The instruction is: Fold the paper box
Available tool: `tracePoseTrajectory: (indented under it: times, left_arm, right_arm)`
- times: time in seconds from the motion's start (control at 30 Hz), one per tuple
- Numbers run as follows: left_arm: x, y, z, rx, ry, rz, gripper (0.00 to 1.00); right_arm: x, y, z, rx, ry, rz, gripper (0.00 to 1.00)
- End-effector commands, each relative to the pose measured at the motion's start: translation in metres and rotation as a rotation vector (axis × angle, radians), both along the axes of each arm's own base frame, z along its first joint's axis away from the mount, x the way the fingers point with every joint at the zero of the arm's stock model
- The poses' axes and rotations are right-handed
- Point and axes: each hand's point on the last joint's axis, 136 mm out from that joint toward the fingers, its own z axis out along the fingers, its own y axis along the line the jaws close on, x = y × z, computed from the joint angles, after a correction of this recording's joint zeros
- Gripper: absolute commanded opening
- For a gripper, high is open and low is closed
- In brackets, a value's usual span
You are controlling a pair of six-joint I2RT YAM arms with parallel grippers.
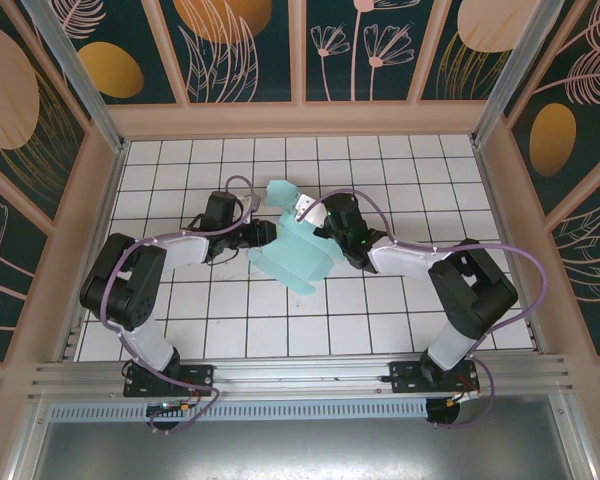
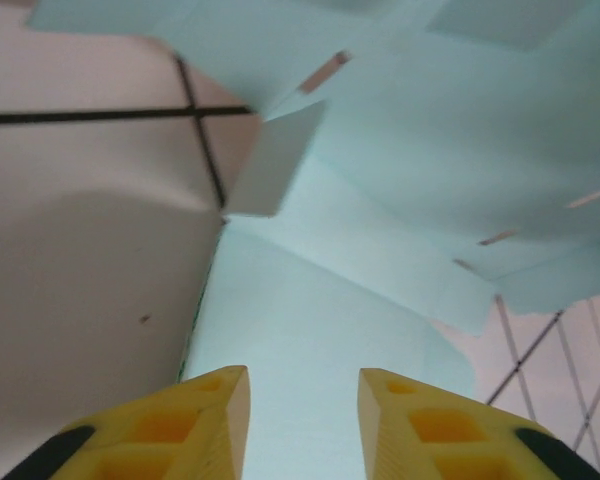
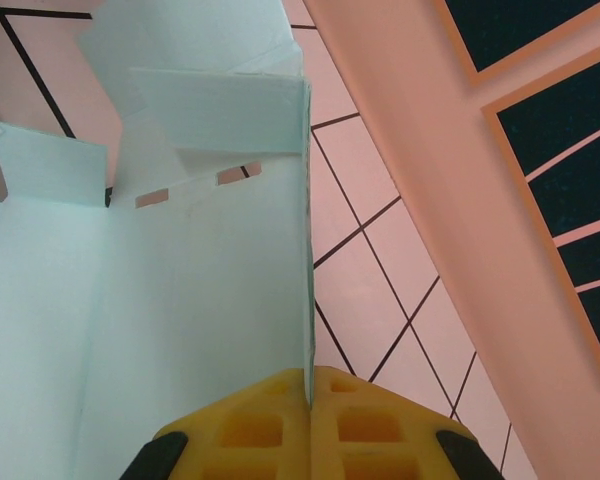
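The paper box [image 1: 298, 258] is a pale teal card sheet, partly raised in the middle of the tiled table, with flaps sticking up toward the back. My right gripper [image 3: 309, 375] is shut on the edge of an upright panel of the paper box [image 3: 180, 300]; from above, the right gripper [image 1: 311, 214] sits at the sheet's upper right. My left gripper [image 2: 303, 385] has its yellow fingers apart, with nothing between them, hovering over a flat panel of the paper box [image 2: 380, 180]. From above, the left gripper [image 1: 264, 233] is at the sheet's left edge.
The white tiled table [image 1: 230, 320] is fenced by peach-framed walls [image 1: 300, 118] at the back and both sides. A metal rail [image 1: 300, 375] runs along the near edge by the arm bases. A slotted flap [image 2: 280, 160] stands up near the left fingers.
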Motion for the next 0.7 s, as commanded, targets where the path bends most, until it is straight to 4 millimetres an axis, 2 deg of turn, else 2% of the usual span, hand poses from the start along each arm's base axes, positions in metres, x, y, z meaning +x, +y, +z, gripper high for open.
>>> tracePoseTrajectory:
  times: [0.0,0.1,0.3,0.47,0.53,0.67]
  left_arm:
    - [0.012,0.007,-0.013,0.036,0.028,0.059,0.32]
    - [0.018,0.008,-0.024,0.049,0.058,0.082,0.32]
    - [0.023,0.024,-0.042,0.091,0.093,0.149,0.32]
    - [0.017,0.019,-0.067,0.062,0.196,0.128,0.34]
    - [0.019,0.019,-0.06,0.038,0.17,0.134,0.34]
    - [0.029,0.016,-0.011,-0.004,0.004,0.116,0.43]
  right_arm:
    - [0.002,0.003,0.03,0.067,-0.037,0.01,0.0]
    - [-0.001,0.005,0.033,0.077,-0.039,0.021,0.0]
    - [-0.005,0.005,0.038,0.089,-0.039,0.035,0.0]
    - [-0.007,0.008,0.038,0.095,-0.029,0.054,0.0]
    - [-0.007,0.006,0.039,0.09,-0.034,0.049,0.0]
    - [-0.005,0.004,0.043,0.087,-0.049,0.037,0.0]
